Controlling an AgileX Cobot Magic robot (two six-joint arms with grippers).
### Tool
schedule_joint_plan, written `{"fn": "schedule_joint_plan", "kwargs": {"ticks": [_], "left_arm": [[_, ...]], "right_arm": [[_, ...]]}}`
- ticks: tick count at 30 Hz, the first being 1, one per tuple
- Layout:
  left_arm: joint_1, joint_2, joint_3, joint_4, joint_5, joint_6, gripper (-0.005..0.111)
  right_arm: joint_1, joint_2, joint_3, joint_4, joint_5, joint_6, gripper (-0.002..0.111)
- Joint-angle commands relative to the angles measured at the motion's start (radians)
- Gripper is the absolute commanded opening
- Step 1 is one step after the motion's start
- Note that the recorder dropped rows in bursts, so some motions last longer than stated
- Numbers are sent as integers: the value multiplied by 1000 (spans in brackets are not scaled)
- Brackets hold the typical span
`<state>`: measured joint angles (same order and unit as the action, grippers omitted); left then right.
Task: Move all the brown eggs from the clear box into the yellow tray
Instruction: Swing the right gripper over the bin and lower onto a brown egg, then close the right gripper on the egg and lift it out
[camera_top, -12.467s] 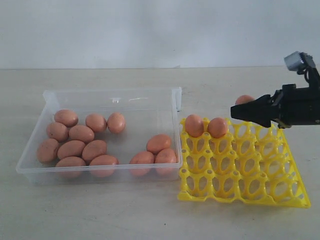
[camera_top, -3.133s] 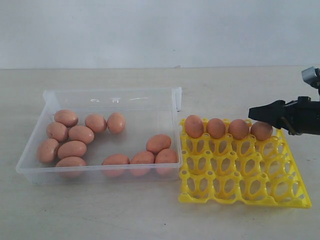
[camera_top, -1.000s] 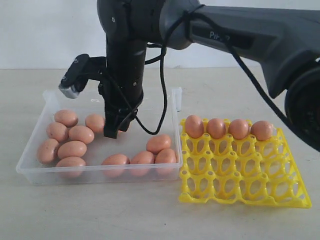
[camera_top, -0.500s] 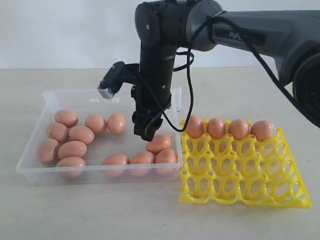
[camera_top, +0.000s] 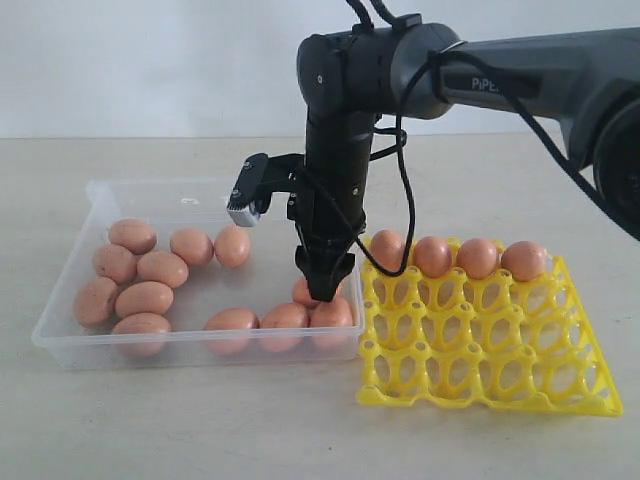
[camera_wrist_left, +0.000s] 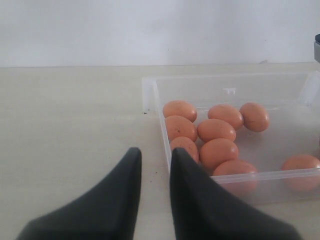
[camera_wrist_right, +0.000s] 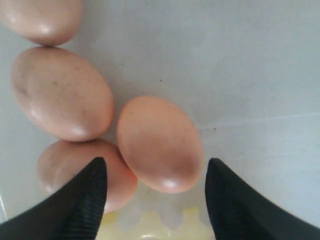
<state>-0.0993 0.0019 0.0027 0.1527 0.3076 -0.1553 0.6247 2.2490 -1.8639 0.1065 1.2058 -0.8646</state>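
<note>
Pale tabletop (camera_top: 200, 420) carried both containers. Nearest you, the yellow tray (camera_top: 480, 390) held four brown eggs (camera_top: 432, 257), all in its far row. Just beside it, the clear box (camera_top: 180, 187) held about twelve more. Your right gripper (camera_top: 323, 290) pointed down over the box's tray-side end, jaws spread, gripping nothing. One egg (camera_wrist_right: 160, 145) lay between the fingers (camera_wrist_right: 85, 200), long axis slanted across their line. Two other eggs (camera_wrist_right: 62, 92) crowded one side. Your left gripper (camera_wrist_left: 152, 165) sat outside the opposite end, slightly parted, idle. White wall (camera_top: 150, 60) behind.
</note>
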Motion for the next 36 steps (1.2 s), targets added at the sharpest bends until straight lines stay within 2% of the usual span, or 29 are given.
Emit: {"fn": "schedule_joint_plan", "kwargs": {"ticks": [1, 8, 21, 23, 25, 26, 28, 31, 36], "left_arm": [[-3, -2, -3, -6, -1, -10, 22], [-3, -2, -3, -6, -1, -10, 22], [-3, -2, -3, -6, -1, -10, 22], [-3, -2, -3, -6, -1, -10, 22], [-3, -2, -3, -6, -1, -10, 22], [-3, -2, -3, -6, -1, -10, 22], [-3, -2, -3, -6, -1, -10, 22], [-3, -2, -3, -6, -1, -10, 22], [-3, -2, -3, -6, -1, -10, 22]], "right_arm": [[-17, -3, 2, 45, -14, -105, 56], [-17, -3, 2, 97, -34, -234, 56], [-22, 53, 2, 84, -36, -230, 56], [-24, 55, 2, 75, -56, -204, 51], [-25, 57, 2, 75, -71, -194, 32], [-25, 57, 2, 75, -73, -194, 14], [-25, 57, 2, 75, -86, -126, 0], [-25, 49, 2, 102, -111, 75, 0], [-25, -48, 2, 124, -198, 232, 0]]}}
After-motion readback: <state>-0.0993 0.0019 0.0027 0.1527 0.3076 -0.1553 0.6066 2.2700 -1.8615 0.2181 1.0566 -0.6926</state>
